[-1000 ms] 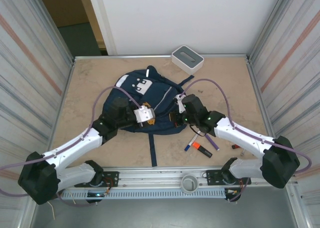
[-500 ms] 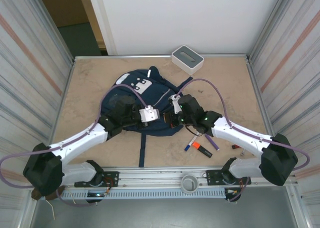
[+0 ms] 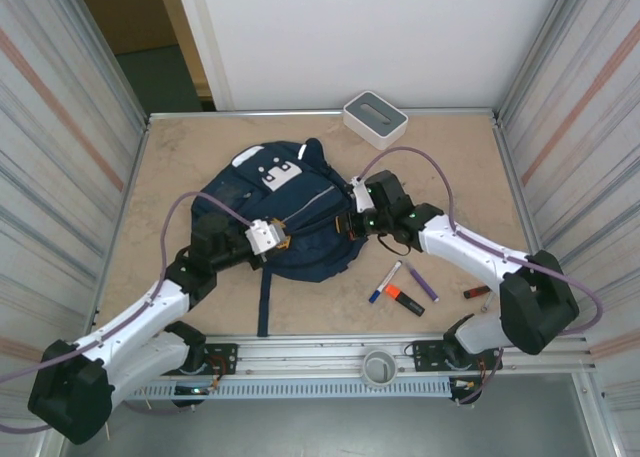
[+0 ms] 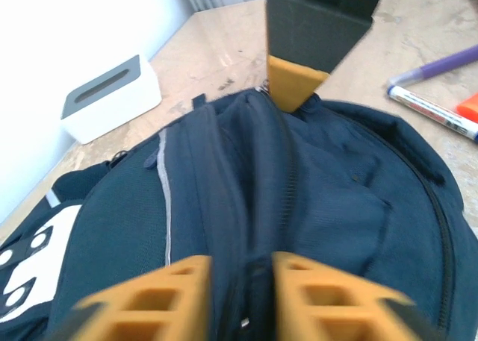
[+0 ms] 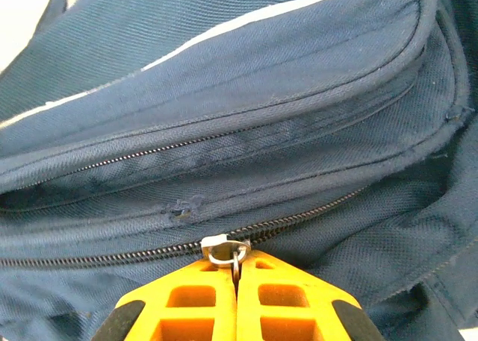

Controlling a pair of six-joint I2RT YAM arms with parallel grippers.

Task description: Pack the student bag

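- Your left gripper is reaching in from the near left and sitting low on the near-left side of the student bag.
- In the left wrist view its orange fingers are standing partly apart, straddling a raised fold of navy fabric along the bag's top. You are not being shown whether the pads are pressing on it.
- The bag is lying flat mid-table, front panel up, with one dark strap trailing toward the arm bases.
- A white patch at the bag's far end is carrying dark dots and blocks, too small to read as writing.
- A thin reflective strip is running along the front panel, left of the fold.
- Your right gripper is meeting the bag at its right edge, facing the left one along the same fold.
- Its jaws are pressing together on the metal zipper pull, pinching the ring between the two orange tips, right on the zip.
- The white-grey box is sitting at the far edge, apart from the bag.
- Right of the bag, a blue-capped marker, a purple pen and an orange highlighter are lying near each other. The marker's barrel print is coming out too blurred to read.
- A small red item is lying farthest right.
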